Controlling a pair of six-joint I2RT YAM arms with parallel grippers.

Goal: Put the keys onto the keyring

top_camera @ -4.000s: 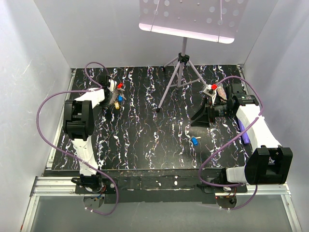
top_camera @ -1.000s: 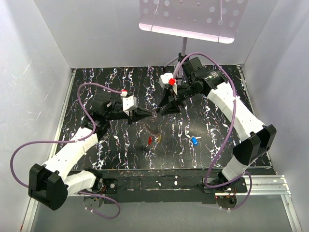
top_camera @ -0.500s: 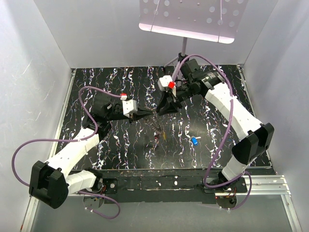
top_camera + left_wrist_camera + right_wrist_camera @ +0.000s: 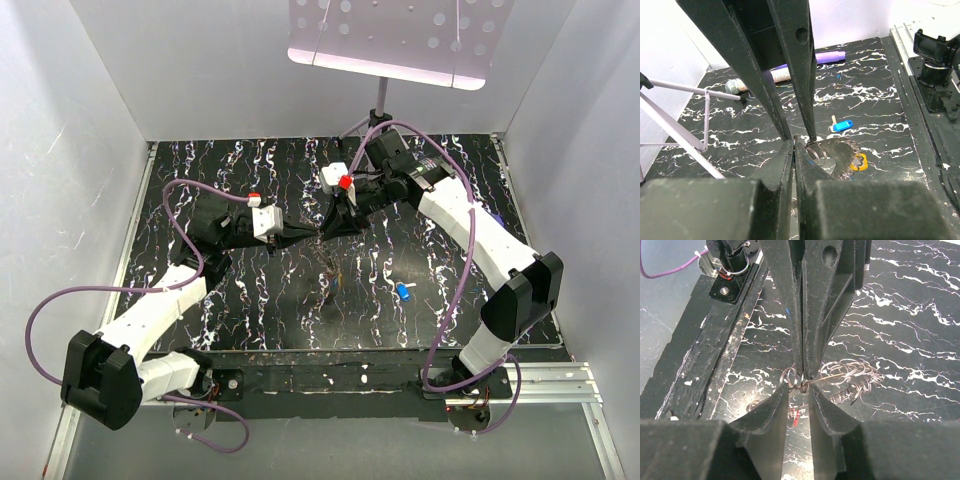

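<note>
My left gripper (image 4: 313, 233) (image 4: 794, 141) is shut on a thin wire loop of the keyring (image 4: 840, 150), which hangs from its tips above the table. The keyring is a jagged grey disc with several small wire rings (image 4: 852, 375). A yellow-headed key (image 4: 860, 161) hangs on it, and a red key (image 4: 796, 416) dangles below. My right gripper (image 4: 326, 227) (image 4: 799, 385) meets the left tip to tip. Its jaws stand slightly apart around the small rings beside the left fingertips (image 4: 803, 367). A blue key (image 4: 403, 291) (image 4: 842, 125) lies loose on the table.
A music stand's tripod (image 4: 375, 130) stands at the back centre, with a leg (image 4: 675, 135) close to the grippers. A purple pen (image 4: 829, 56) and a glittery tube (image 4: 777, 76) lie near the right edge. White walls enclose the black marbled table (image 4: 250, 180).
Both arms came in from the table's sides to the middle. In the last second the right gripper slid left and down onto the left gripper's tips, and the hanging keyring swung slightly right.
</note>
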